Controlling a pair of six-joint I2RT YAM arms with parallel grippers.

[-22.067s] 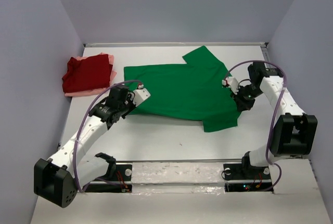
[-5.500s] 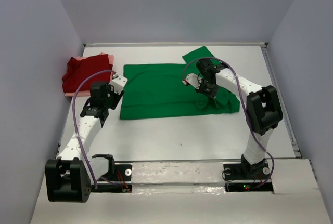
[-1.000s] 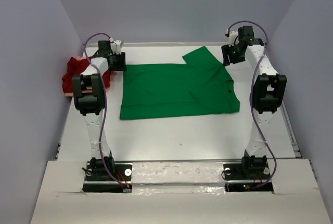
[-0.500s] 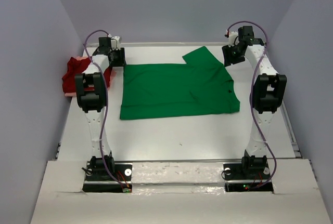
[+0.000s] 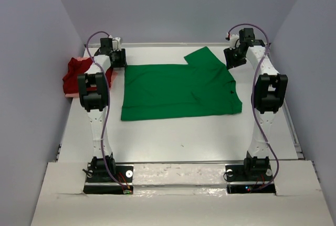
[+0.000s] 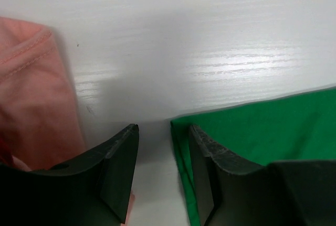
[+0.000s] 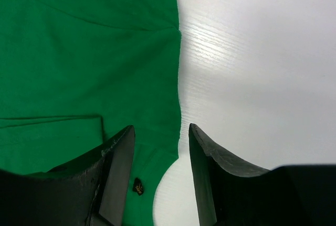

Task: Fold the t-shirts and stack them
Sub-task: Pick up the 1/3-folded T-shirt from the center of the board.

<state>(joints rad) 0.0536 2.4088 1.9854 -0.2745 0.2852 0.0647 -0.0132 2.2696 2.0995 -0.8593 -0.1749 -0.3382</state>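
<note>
Both arms have reached out to the far edge since a few seconds ago. The left jaws stand parted over the far left corner of the green t-shirt [image 5: 178, 89], the right jaws parted over its far right edge. It lies flat mid-tabletop [image 5: 184, 137]; the dark red t-shirt [image 5: 73, 76] and pink t-shirt [image 6: 31, 95] sit at left. Light, limp cloth that probably slides easily: pinch each corner right at the hem
</note>
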